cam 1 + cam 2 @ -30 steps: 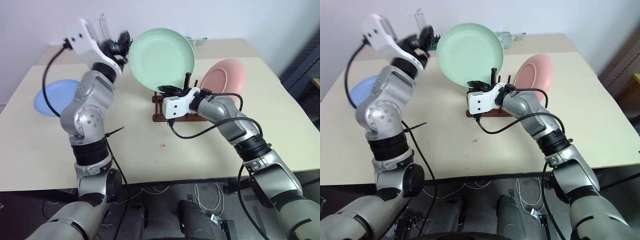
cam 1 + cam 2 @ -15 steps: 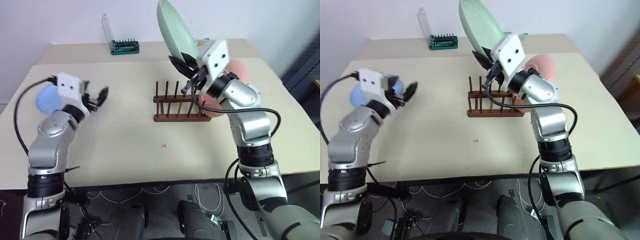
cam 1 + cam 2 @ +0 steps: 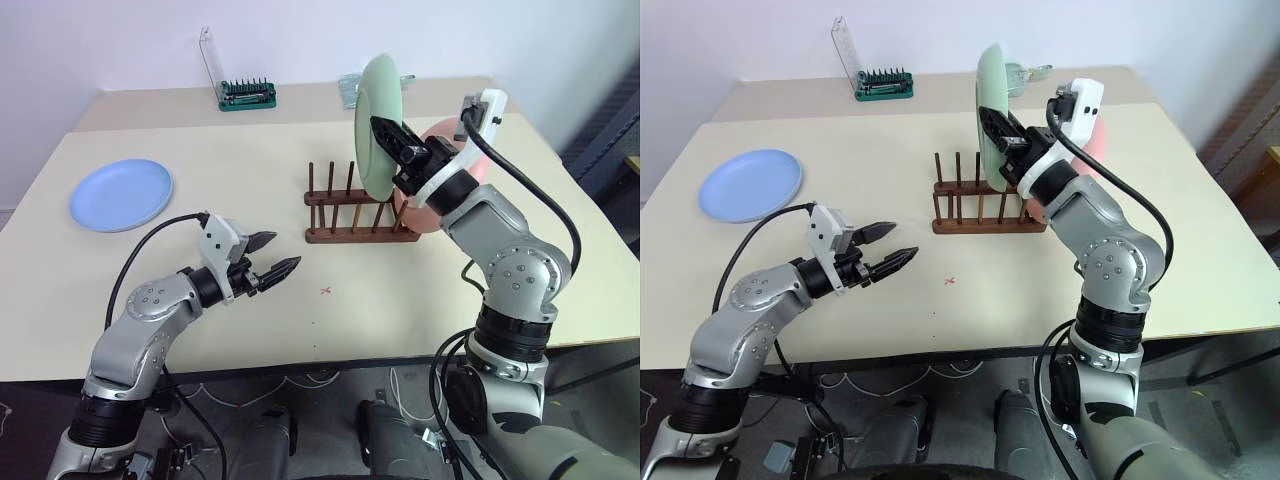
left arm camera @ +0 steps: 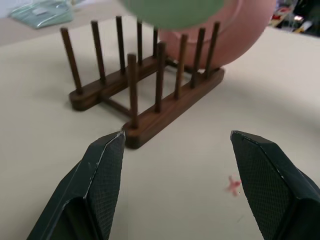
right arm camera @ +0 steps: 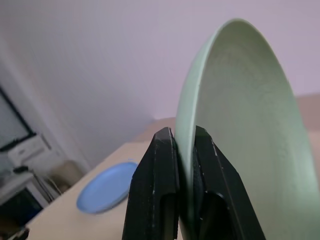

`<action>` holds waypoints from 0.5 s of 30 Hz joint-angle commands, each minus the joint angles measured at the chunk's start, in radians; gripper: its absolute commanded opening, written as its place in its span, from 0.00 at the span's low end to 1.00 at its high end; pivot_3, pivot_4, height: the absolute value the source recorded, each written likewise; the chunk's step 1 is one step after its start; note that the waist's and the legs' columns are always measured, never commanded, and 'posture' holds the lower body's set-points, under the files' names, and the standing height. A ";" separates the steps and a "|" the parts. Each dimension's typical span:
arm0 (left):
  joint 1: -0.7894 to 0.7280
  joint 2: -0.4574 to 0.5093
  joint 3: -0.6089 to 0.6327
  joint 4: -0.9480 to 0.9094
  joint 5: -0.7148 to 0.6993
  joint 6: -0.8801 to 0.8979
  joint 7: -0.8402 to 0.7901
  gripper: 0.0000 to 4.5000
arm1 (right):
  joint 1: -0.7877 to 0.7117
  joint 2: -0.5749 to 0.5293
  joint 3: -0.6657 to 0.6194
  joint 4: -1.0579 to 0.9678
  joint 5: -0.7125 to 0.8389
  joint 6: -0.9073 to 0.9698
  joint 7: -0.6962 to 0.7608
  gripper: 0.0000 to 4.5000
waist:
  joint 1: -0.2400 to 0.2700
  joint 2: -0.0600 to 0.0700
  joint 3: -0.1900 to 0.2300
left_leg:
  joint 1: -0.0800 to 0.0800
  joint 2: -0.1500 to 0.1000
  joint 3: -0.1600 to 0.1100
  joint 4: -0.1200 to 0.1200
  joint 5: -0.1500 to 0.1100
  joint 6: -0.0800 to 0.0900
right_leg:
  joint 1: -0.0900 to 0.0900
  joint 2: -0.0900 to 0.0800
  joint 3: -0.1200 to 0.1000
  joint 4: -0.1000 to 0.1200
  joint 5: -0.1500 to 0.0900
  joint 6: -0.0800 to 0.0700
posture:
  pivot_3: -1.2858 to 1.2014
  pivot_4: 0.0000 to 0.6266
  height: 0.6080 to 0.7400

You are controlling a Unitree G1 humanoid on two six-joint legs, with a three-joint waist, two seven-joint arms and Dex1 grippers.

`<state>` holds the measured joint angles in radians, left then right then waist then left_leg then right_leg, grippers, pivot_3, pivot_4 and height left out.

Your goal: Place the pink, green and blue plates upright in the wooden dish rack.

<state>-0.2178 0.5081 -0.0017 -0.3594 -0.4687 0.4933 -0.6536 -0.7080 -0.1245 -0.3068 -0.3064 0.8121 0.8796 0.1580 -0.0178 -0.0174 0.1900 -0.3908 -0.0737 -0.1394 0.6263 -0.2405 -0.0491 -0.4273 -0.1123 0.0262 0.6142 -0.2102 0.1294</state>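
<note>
- Spreading under everything, the broad cream-coloured table bears the small dark reddish-brown wooden dish rack, which is light and unfixed; a plate pushed against its pegs could shove it sideways.
- Held edge-up above the rack's right half, the round pale green plate is pinched at its rim by the right gripper, jaws clenched on it. A rim grip on a wide plate may slip or swing; coming down off-line, the plate could land on a peg top rather than between pegs.
- Standing at the rack's right end, the round pink plate sits close beside the free slots; the green plate could knock it and tip it out.
- Lying flat at the table's far left, the round blue plate is well apart from the rack and not yet racked.
- Hovering low before the rack, the left gripper has its jaws spread and empty; it stands clear of the descent.
- Resting at the far edge, the green-based tool holder with a clear lid obstructs nothing.
</note>
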 commanded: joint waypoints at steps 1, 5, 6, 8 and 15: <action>-0.024 -0.010 -0.008 -0.031 -0.006 -0.005 -0.005 0.76 | -0.011 0.016 -0.016 -0.018 0.057 -0.004 -0.039 0.00 | 0.000 0.000 0.000 | 0.000 0.000 0.000 0.000 0.000 0.000 | 0.000 0.000 0.000 0.000 0.000 0.000 | 0.52 0.24 1.00; -0.024 -0.015 -0.015 -0.037 -0.003 -0.005 -0.003 0.76 | -0.018 0.011 -0.017 0.024 0.058 -0.006 -0.081 0.00 | -0.002 0.000 0.000 | 0.000 0.000 0.000 0.000 0.000 0.000 | 0.000 0.000 0.000 0.000 0.000 0.000 | 0.52 0.24 1.00; -0.023 -0.015 -0.016 -0.038 -0.002 -0.005 -0.003 0.76 | -0.019 0.010 -0.019 0.031 0.062 -0.006 -0.088 0.00 | -0.002 0.000 0.000 | 0.000 0.000 0.000 0.000 0.000 0.000 | 0.000 0.000 0.000 0.000 0.000 0.000 | 0.52 0.24 1.00; -0.020 -0.015 -0.017 -0.042 -0.003 -0.005 -0.002 0.76 | -0.029 0.014 -0.029 0.051 0.072 -0.002 -0.115 0.00 | -0.001 0.000 0.000 | 0.000 0.000 0.000 0.000 0.000 0.000 | 0.000 0.000 0.000 0.000 0.000 0.000 | 0.52 0.24 1.00; -0.013 -0.021 -0.018 -0.053 -0.003 0.000 0.006 0.78 | -0.061 0.011 -0.030 0.099 0.111 0.017 -0.184 0.23 | -0.001 0.000 0.000 | 0.000 0.000 0.000 0.000 0.000 0.000 | 0.000 0.000 0.000 0.000 0.000 0.000 | 0.52 0.24 1.00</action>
<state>-0.2313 0.4892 -0.0232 -0.3679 -0.4679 0.4956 -0.6484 -0.7326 -0.1133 -0.3277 -0.1872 0.8918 0.9031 -0.0197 -0.0191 -0.0171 0.1900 -0.3909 -0.0737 -0.1391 0.6263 -0.2406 -0.0488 -0.4273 -0.1122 0.0261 0.6141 -0.2103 0.1295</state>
